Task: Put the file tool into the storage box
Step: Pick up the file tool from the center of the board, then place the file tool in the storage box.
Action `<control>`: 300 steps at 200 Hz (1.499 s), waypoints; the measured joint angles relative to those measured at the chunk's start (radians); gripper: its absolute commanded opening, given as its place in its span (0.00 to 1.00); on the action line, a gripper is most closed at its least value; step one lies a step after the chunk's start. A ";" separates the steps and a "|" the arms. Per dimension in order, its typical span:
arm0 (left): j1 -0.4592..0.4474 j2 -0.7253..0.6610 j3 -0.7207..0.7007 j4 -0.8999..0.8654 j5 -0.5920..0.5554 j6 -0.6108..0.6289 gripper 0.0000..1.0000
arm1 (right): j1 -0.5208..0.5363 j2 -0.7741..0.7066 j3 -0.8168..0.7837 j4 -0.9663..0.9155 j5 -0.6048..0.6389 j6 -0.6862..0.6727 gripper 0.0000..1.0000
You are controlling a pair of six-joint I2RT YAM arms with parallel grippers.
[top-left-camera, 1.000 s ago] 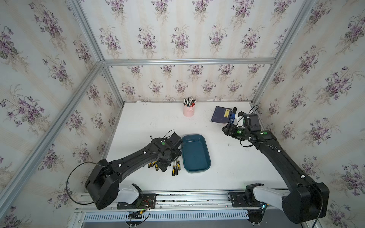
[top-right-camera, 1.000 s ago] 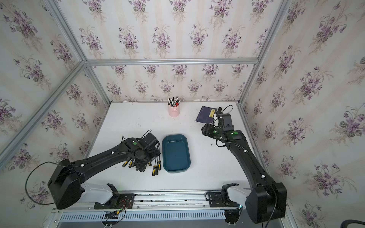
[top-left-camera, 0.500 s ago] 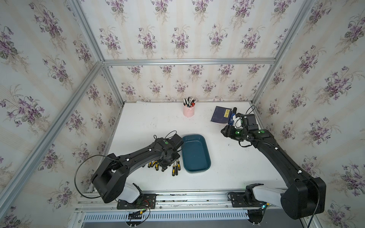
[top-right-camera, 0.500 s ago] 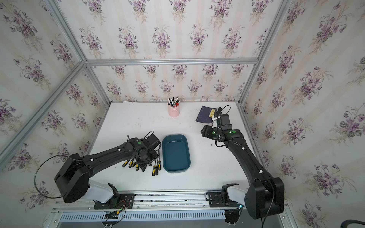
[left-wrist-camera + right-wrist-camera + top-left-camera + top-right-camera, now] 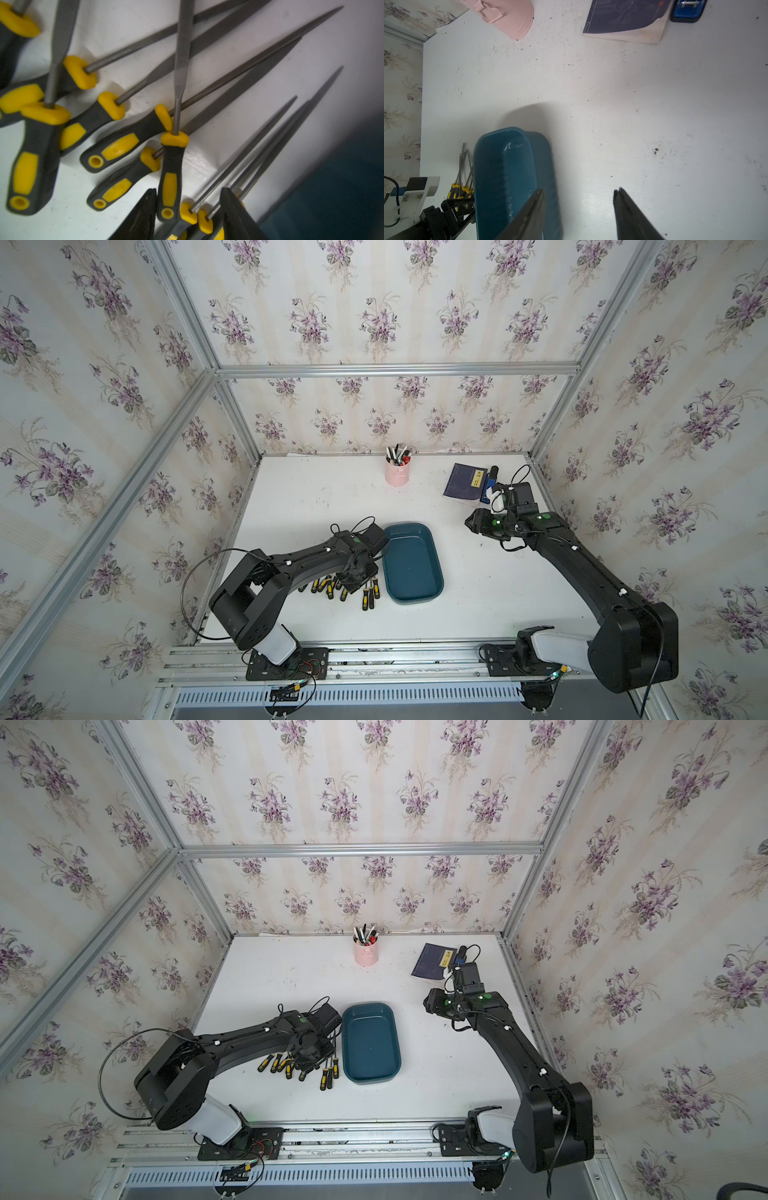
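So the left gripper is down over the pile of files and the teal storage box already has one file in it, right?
Not quite. The left gripper is over the files, but the storage box is empty, as both top views show; all files lie on the table beside it.

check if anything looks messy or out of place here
The files lie in a crossed heap beside the box, some blades over others' handles; none is in the box yet. The table is speckled with dark grit. Nothing looks spilled or broken.
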 measured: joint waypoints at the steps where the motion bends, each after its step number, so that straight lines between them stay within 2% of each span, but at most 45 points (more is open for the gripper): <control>1: 0.000 0.001 0.000 0.001 0.000 0.001 0.41 | 0.000 0.000 0.000 0.000 0.000 0.000 0.57; 24: 0.002 0.014 0.005 0.003 0.000 0.012 0.34 | 0.000 0.008 0.005 -0.008 0.008 -0.003 0.56; 71: 0.006 0.003 -0.001 0.005 0.000 0.040 0.12 | 0.000 0.019 0.004 -0.020 0.011 -0.010 0.55; 95: 0.007 -0.017 -0.001 0.000 -0.001 0.065 0.05 | 0.000 0.020 0.003 -0.021 0.011 -0.011 0.54; 144: 0.007 -0.111 0.043 -0.043 -0.001 0.138 0.03 | 0.000 0.027 0.047 -0.035 -0.002 -0.011 0.56; 174: 0.006 -0.252 0.118 -0.094 0.011 0.230 0.02 | 0.000 0.032 0.114 -0.050 -0.035 -0.010 0.57; 207: -0.001 -0.355 0.263 -0.159 0.082 0.383 0.03 | 0.000 0.042 0.214 -0.054 -0.103 0.006 0.58; 244: -0.020 -0.432 0.320 -0.158 0.200 0.510 0.00 | 0.006 0.067 0.330 -0.055 -0.224 0.058 0.58; 269: -0.056 -0.431 0.323 -0.137 0.265 0.566 0.00 | 0.059 0.083 0.405 -0.052 -0.287 0.089 0.58; 300: -0.101 -0.408 0.323 -0.104 0.280 0.600 0.00 | 0.165 0.114 0.477 -0.050 -0.316 0.119 0.56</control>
